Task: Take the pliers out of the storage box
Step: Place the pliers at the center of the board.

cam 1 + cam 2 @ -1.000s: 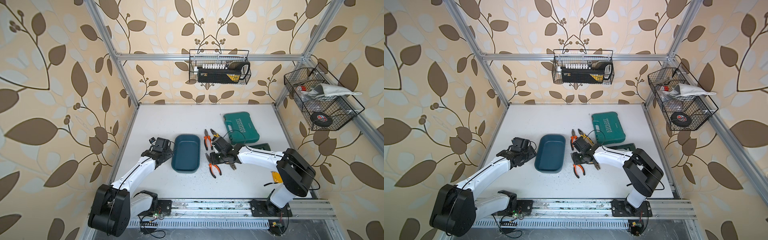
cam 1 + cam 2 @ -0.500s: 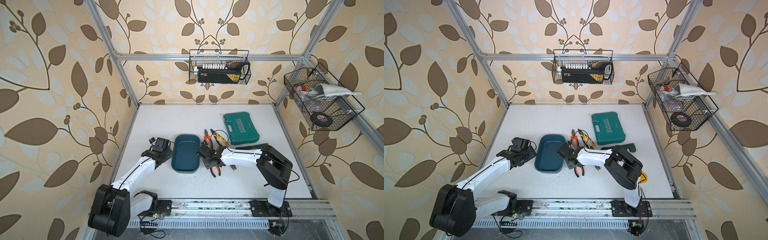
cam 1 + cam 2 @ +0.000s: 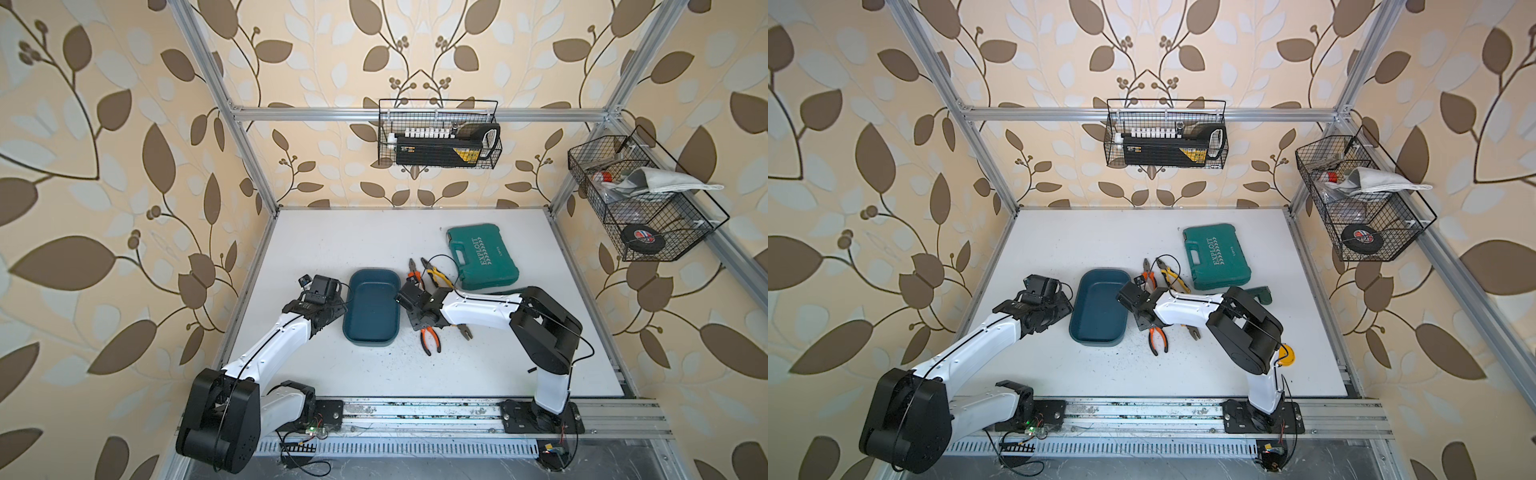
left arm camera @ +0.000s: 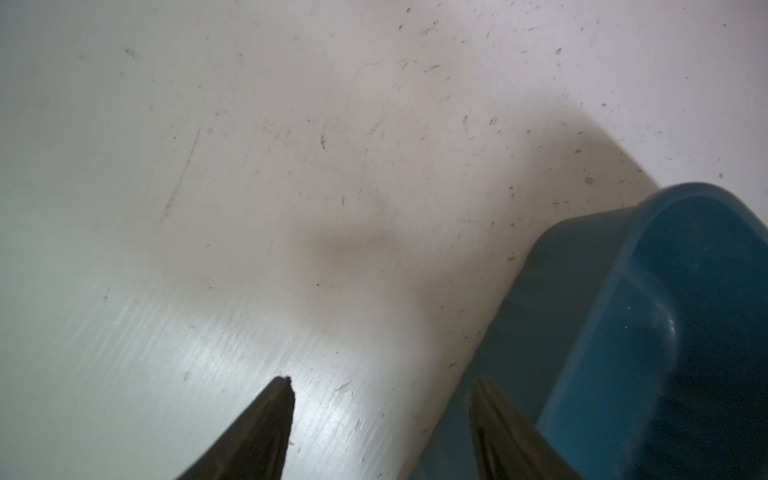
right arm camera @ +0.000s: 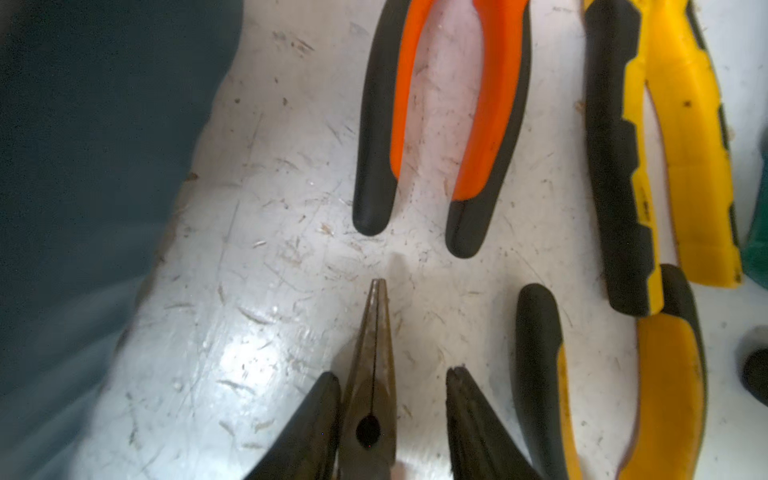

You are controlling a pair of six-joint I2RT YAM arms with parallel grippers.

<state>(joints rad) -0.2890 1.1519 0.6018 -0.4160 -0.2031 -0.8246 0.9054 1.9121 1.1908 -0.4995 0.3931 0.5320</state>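
While all four pliers point(image 3: 1155, 331) are laid on the table point(image 3: 478, 374), right of the box point(image 3: 371, 309), the nearest is straddled by the right gripper point(image 5: 392, 372).
Its jaws are parted narrowly round the long nose of that orange pair point(image 3: 425, 333), one finger point(image 5: 320, 415) touching it, the other clear; a yellow pair point(image 5: 673, 374) is seen just beside. The left gripper point(image 4: 380, 384) is seen wide open beside the box's left wall. Farther back, a second orange pair point(image 3: 412, 271) and second yellow pair point(image 3: 437, 275) are set side by side, left of the green case point(image 3: 484, 257).

A robot lab cell: aluminium frame point(image 3: 316, 113), wallpapered panels point(image 3: 104, 174) (leaf print), wire baskets point(image 3: 438, 135) apparently holding tools.
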